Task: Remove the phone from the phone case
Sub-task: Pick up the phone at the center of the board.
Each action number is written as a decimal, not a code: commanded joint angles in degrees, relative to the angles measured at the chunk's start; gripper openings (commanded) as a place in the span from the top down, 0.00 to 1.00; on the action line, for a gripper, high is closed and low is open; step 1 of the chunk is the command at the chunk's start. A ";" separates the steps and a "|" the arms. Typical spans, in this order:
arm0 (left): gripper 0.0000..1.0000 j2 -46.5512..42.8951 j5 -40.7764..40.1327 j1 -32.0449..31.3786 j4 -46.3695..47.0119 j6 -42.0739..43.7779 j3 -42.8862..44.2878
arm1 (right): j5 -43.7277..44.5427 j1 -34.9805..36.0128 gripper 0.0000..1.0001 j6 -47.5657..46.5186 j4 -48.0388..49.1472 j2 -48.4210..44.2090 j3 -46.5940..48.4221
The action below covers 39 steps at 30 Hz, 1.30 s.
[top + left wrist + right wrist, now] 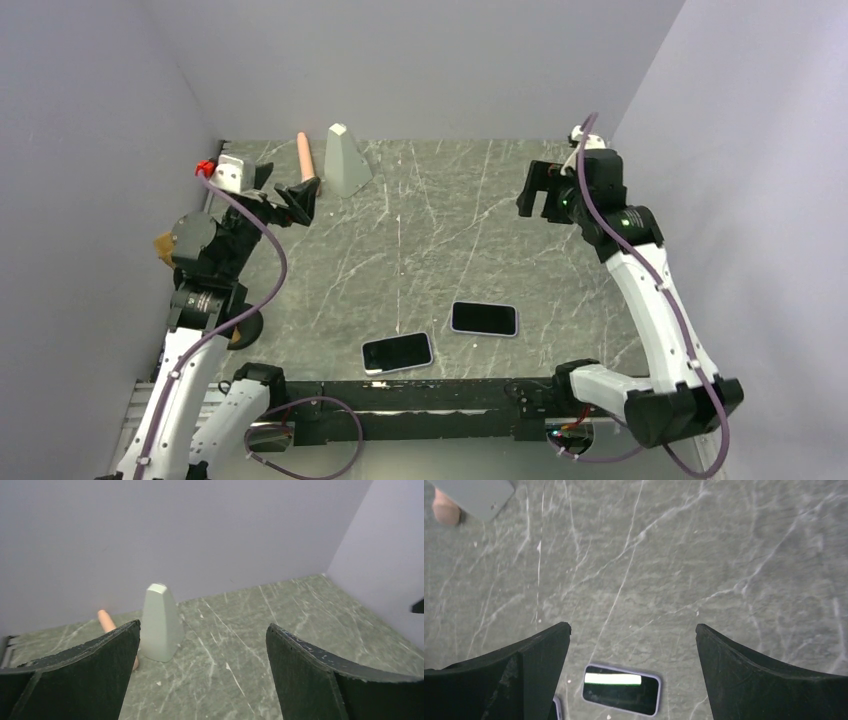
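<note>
**Two grippers gape wide, well clear of black-screened phone [484, 318] in lilac phone case [516, 321]**

Both arms hang over the far half of a grey-green marble-patterned table [430, 240], jaws spread fully and holding nothing. The left gripper [296, 200] hovers near the far left corner, close to a pale grey tapered block [347, 160] and a peach-coloured rod [305, 155]. The right gripper [540, 205] hovers toward the far right, touching nothing. The phone lies flat, screen up, close to the table's near edge and right of centre. Its long axis runs left to right, roughly parallel to that edge. The case's thin rim frames the dark glass on every side, with the handset seated inside it. Just to its left, nearer the arms' bases, lies a second dark slab with a pale rim [397, 352], its right end angled slightly toward the far wall. That is a phone in a case too.
</note>
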 commanded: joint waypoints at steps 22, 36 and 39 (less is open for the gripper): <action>0.01 8.65 -16.82 -6.10 -13.29 -2.64 7.88 | -5.90 55.13 0.00 -19.38 5.06 32.20 -5.84; 0.01 3.20 -26.69 -6.12 -11.96 -3.68 5.05 | -5.52 61.85 0.00 -25.00 11.07 38.12 -6.05; 0.01 3.60 -26.57 -6.12 -12.22 -3.67 5.33 | -5.36 61.86 0.00 -25.80 11.53 39.26 -6.16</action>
